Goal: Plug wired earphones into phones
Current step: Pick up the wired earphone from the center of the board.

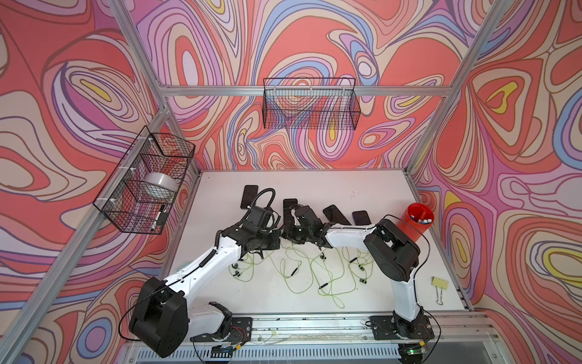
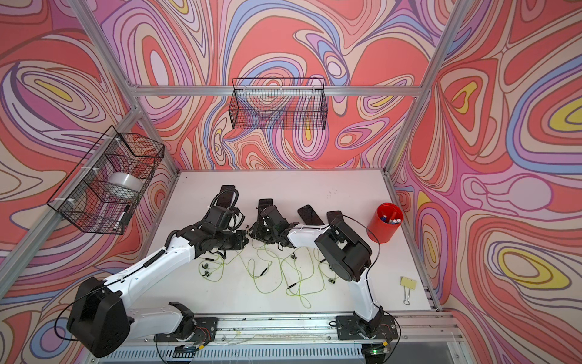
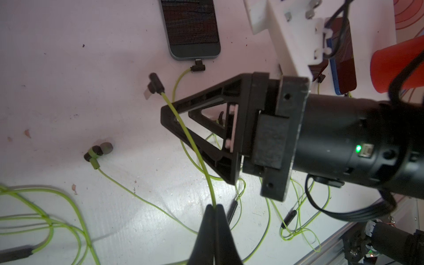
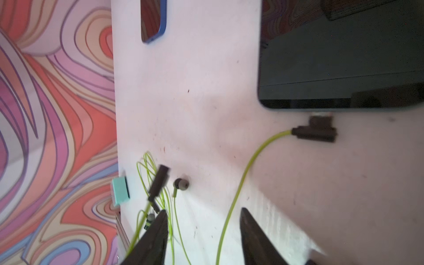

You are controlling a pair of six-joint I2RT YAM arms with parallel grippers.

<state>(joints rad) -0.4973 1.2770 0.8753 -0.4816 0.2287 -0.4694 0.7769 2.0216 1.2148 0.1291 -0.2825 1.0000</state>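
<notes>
Four phones (image 1: 249, 193), four wired earphones (image 3: 97, 152), two wire baskets (image 1: 310, 107), two arms (image 1: 204, 264), one red cup (image 1: 409, 227), one binder clip (image 1: 440, 282).

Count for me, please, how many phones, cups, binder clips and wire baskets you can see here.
Phones: 4
Cup: 1
Binder clip: 1
Baskets: 2
Total: 8

Phones (image 3: 192, 27): glossy dark screens, reflective.
Earphone cords (image 4: 238, 191): smooth yellow-green rubbery sheath.
Table (image 1: 315, 186): matt white, scuffed.
2 baskets (image 1: 310, 107): black wire mesh.
Cup (image 1: 409, 229): smooth red plastic.
Frame (image 1: 220, 90): bare metal.
</notes>
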